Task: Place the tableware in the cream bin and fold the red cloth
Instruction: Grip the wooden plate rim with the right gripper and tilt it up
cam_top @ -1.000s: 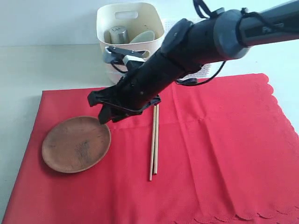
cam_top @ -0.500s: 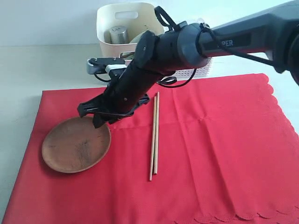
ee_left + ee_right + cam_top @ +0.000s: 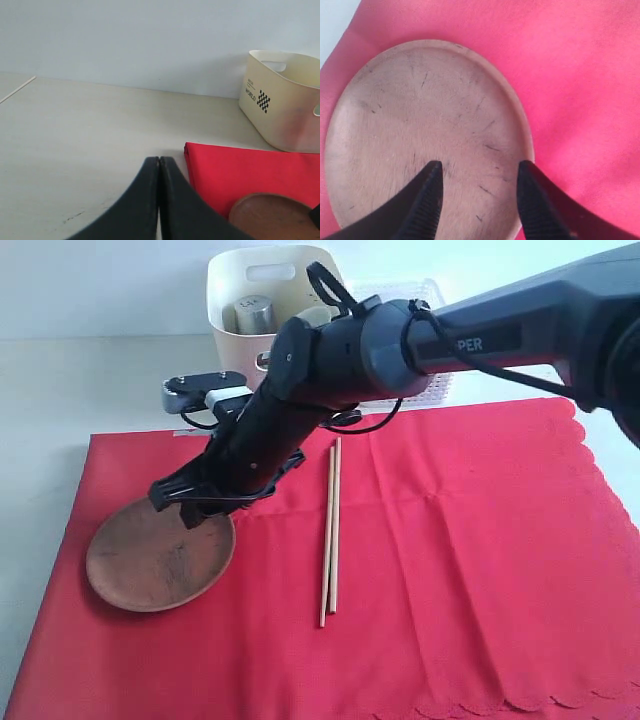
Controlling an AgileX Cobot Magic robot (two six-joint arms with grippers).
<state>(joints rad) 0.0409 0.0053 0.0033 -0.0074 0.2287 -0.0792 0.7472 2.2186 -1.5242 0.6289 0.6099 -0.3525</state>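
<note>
The cream bin (image 3: 270, 285), just beyond the red cloth (image 3: 470, 570), holds a steel cup (image 3: 253, 315) and a pale bowl (image 3: 312, 316). Paired chopsticks (image 3: 330, 540) lie on the cloth, long axis toward the bin. The right arm slants down over the cloth. Its gripper (image 3: 193, 510), jaws apart, sits above the wooden plate (image 3: 150, 565) near the cloth's edge. The left gripper (image 3: 159, 170) is clenched, empty.

I am looking over a pale surface (image 3: 100, 380). The red cloth (image 3: 450, 570) is lying spread flat across its near part. The cream bin (image 3: 228, 302) is standing on the bare far part, just behind the cloth's far edge, and a white lattice basket (image 3: 436, 390) is sitting just beside it.
</note>
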